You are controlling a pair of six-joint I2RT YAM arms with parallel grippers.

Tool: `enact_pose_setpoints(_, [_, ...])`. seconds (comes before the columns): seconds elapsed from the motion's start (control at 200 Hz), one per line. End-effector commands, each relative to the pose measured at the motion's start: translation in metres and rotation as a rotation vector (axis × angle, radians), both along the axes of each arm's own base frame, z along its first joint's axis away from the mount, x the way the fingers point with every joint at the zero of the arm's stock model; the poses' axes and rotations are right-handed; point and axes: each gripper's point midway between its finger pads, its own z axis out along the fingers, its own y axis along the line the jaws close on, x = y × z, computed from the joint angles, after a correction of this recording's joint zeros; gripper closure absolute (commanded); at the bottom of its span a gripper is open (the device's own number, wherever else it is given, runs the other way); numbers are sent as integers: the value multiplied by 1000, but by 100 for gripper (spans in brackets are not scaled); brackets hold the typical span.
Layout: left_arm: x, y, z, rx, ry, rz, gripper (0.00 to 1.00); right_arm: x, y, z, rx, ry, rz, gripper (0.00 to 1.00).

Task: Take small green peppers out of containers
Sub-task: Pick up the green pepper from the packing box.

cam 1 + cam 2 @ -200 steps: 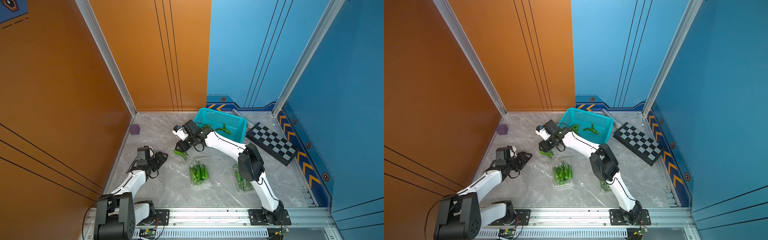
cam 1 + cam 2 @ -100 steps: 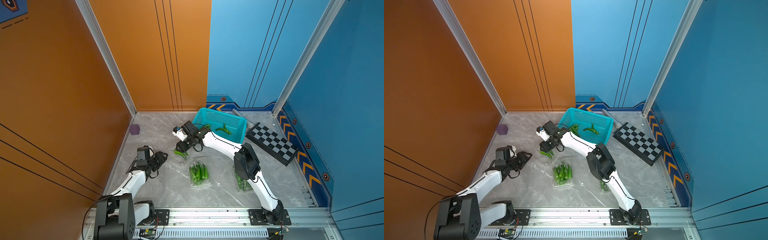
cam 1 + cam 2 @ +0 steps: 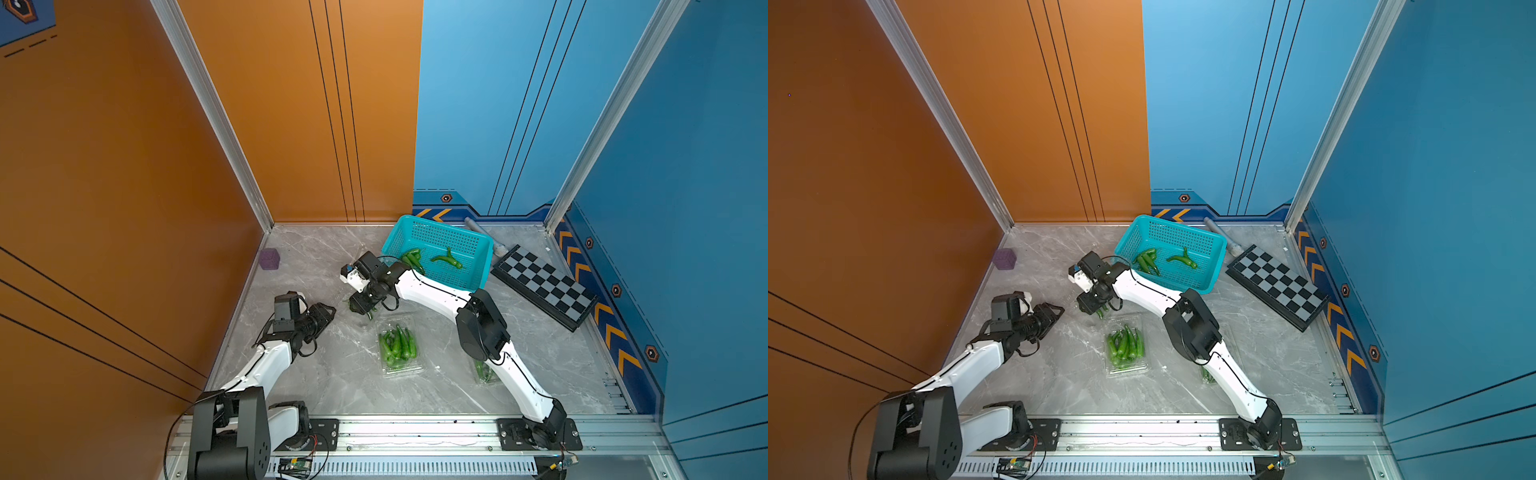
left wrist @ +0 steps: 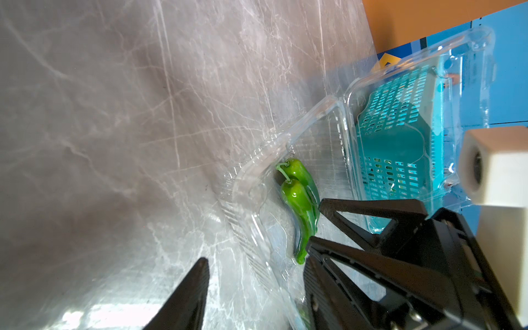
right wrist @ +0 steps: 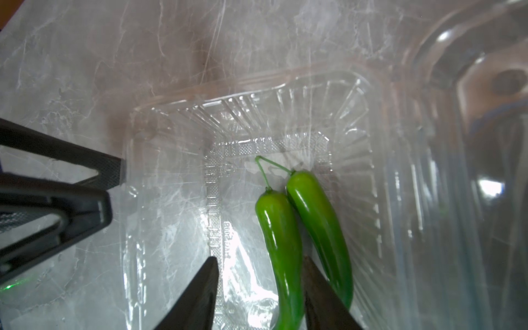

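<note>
Open clear plastic clamshell tray (image 5: 171,137) as reference; two slim glossy green peppers (image 5: 303,217) lie side by side on its base; right gripper (image 5: 260,258) hangs over tray, jaws parted astride one pepper (image 5: 281,243), no pinch yet; left gripper (image 3: 330,312) just beside tray, spread, empty; advice: close gently on thick body, keep neighbour out, lift clear of raised lid (image 5: 457,143); teal perforated plastic basket (image 3: 440,237) just behind tray
</note>
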Motion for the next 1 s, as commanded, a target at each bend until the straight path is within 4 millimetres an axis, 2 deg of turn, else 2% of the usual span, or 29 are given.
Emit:
enact_pose_setpoints(0.0, [0, -1, 3, 21, -7, -18, 44, 0, -5, -16, -61, -2, 3, 52])
enact_pose_setpoints(0.405, [2, -2, 7, 17, -16, -18, 44, 1, -3, -36, -105, 10, 3, 56])
enact_pose_setpoints(0.611, [2, -2, 7, 18, -17, -18, 44, 2, -3, -36, -116, -9, 1, 75])
enact_pose_setpoints(0.771, [2, -2, 7, 18, -17, -19, 44, 5, -1, -17, -99, -48, 0, 85])
enact_pose_setpoints(0.996, [1, -1, 10, 22, -27, -18, 44, 5, 3, 33, -26, -88, -6, 88])
